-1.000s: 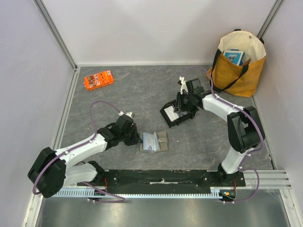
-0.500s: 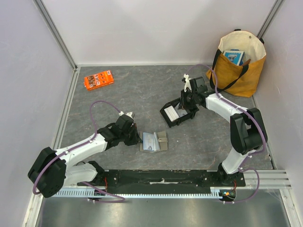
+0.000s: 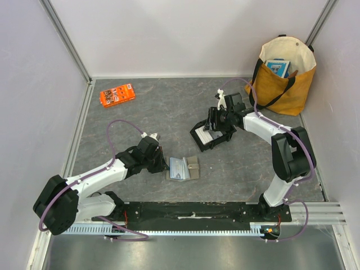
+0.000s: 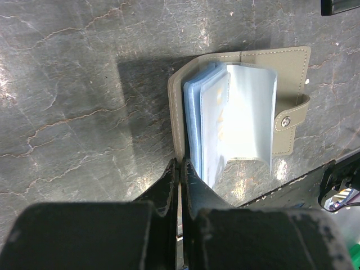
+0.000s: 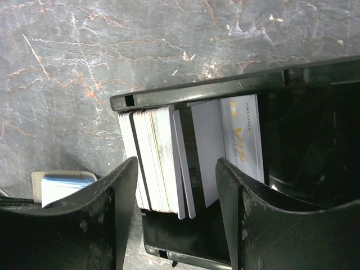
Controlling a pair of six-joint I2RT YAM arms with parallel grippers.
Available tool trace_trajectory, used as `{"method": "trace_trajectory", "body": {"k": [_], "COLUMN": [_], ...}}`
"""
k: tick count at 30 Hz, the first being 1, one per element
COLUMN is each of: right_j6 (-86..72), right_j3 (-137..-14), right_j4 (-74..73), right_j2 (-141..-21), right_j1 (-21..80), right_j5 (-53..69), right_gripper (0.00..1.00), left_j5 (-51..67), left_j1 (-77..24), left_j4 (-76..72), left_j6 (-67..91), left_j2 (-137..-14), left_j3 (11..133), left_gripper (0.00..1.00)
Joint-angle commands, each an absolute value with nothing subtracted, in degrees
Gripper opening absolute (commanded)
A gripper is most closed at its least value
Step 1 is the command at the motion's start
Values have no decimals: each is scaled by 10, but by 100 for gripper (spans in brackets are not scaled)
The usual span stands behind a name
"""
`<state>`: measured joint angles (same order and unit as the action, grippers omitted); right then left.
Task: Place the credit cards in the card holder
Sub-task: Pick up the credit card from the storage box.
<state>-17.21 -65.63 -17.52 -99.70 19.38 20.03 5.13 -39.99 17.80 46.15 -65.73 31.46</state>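
Under my released right claw, credit cards stand edgewise between its fingers; left claw clenches the card holder.

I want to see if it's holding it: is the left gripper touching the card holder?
Touching. The left wrist view shows the left gripper shut, pinching the card holder by its taupe cover edge, with no gap.
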Motion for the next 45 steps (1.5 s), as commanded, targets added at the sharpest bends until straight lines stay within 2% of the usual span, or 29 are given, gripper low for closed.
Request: {"method": "trace_trajectory", "body": {"k": [1, 12, 20, 30, 34, 42, 45], "right_j6": [-185, -169, -157, -156, -156, -149, -148], "right_j3": [-651, -658, -674, -686, -686, -686, -687], "right_j4": [-141, -151, -175, -185, -186, -192, -194], "right_j2": [-1009, -1020, -1027, -1010, -1007, -1003, -1001], "right_j1": [192, 193, 193, 193, 193, 193, 192], "right_j5": [243, 288, 307, 294, 288, 280, 276], "right_gripper": [65, 65, 59, 40, 38, 18, 16], "left_j5": [60, 62, 65, 65, 67, 67, 66], "left_j1": [-402, -403, -403, -402, -403, -403, -402], "left_j4": [161, 158, 157, 157, 156, 156, 156], "left_j6": [442, 442, 442, 442, 441, 442, 442], "left_j2": [-659, -663, -664, -664, -663, -664, -663], "left_j3": [328, 330, 330, 330, 331, 330, 329], "left_gripper": [2, 2, 2, 2, 2, 2, 2]}}
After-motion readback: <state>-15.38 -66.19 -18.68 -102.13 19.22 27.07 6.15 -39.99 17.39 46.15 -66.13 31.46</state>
